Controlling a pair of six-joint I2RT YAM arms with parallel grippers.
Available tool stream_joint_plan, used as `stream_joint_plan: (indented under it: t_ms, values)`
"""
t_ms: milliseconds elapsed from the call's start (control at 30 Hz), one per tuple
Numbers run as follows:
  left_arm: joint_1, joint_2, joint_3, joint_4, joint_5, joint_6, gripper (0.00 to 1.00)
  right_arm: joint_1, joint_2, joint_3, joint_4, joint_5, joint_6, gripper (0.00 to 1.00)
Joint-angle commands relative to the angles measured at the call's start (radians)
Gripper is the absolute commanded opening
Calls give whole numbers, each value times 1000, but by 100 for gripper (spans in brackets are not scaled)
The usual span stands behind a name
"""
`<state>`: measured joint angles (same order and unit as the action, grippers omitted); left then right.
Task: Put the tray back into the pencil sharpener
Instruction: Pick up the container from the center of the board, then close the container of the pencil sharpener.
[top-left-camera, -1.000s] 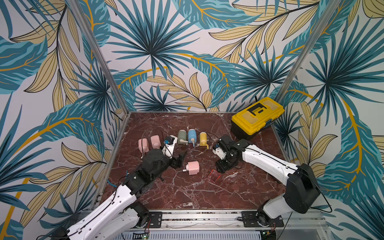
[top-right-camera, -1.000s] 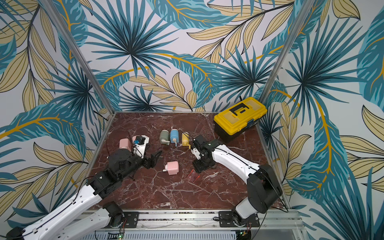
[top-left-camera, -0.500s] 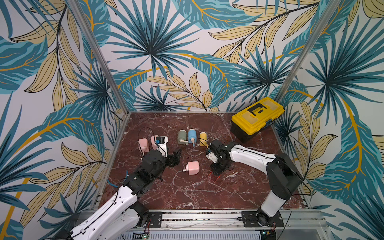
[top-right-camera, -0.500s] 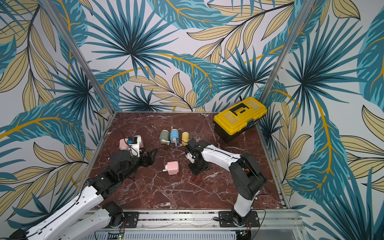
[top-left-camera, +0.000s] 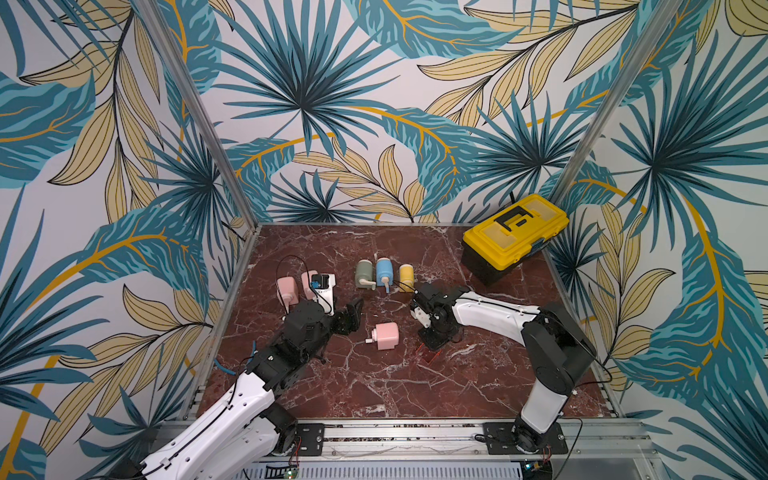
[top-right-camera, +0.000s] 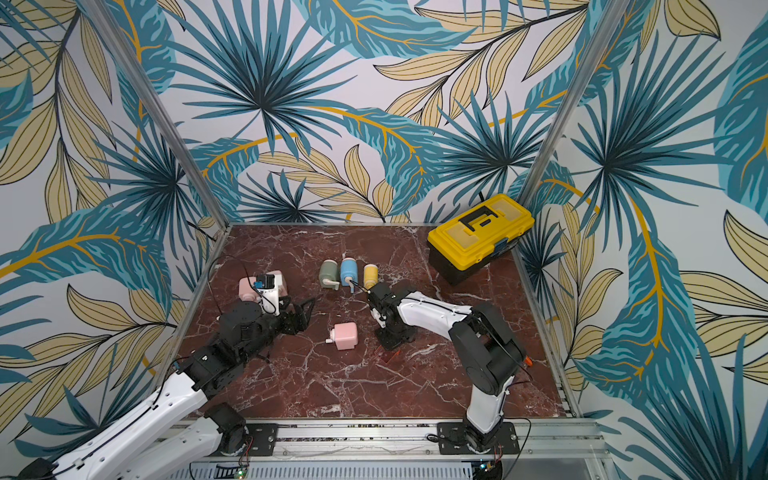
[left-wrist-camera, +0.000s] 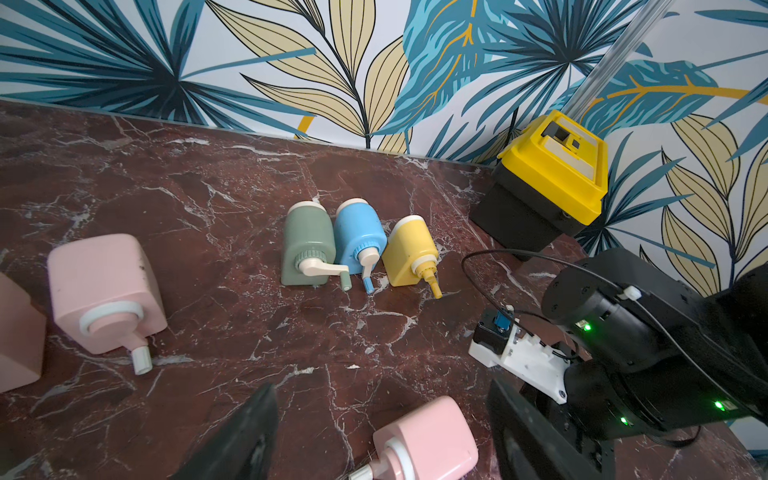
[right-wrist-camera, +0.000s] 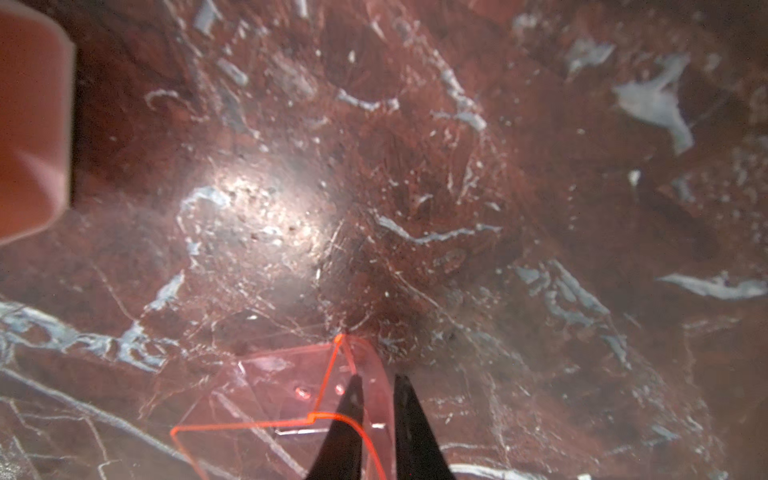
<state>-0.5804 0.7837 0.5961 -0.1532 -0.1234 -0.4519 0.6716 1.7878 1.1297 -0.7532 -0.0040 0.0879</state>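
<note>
Nothing legible in view
No words, brands, numbers or signs can be read; no print can be made out on the yellow toolbox (top-left-camera: 515, 226) at the bench's (top-left-camera: 374, 386) far right corner or on the pink pencil sharpener (top-left-camera: 386, 336).

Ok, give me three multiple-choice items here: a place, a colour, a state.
1. The tray lies: A on a shelf; B on the table; C inside a sharpener.
2. The row's middle sharpener is: A blue; B pink; C black.
3. The left gripper is: A shut; B hidden; C open.
Key: B, the right gripper's jaws pinch its wall there; A, between the green sharpener and the yellow sharpener; C, jaws wide apart, nothing between.
</note>
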Motion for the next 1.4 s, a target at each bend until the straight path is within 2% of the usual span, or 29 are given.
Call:
stream_joint_plan:
  t_ms: [0,200,300,567,700,800,1100,1200,1367]
  values:
    - [5,7,7,13,1,42,81,6,-24,-34,4,38,54,15]
    - [7,65,43,14,57,103,81,5,-76,-67,-11,62,194,6]
    - [7,107,73,12,130,178,81,9,-110,-98,1,65,289,4]
    - [7,196,164,-74,389,578,83,21,-104,-92,37,61,443,2]
    - [7,280,216,-244,496,782,86,30,-90,-80,40,68,492,2]
    - [7,368,263,-325,540,884,88,34,-69,-70,46,67,515,3]
    - [7,535,298,-355,539,999,95,39,-33,-39,85,37,536,21]
    - [7,572,303,-357,542,1015,100,38,-41,-54,122,17,556,24]
    - [7,628,321,-359,550,1047,100,38,-66,-91,186,4,585,27]
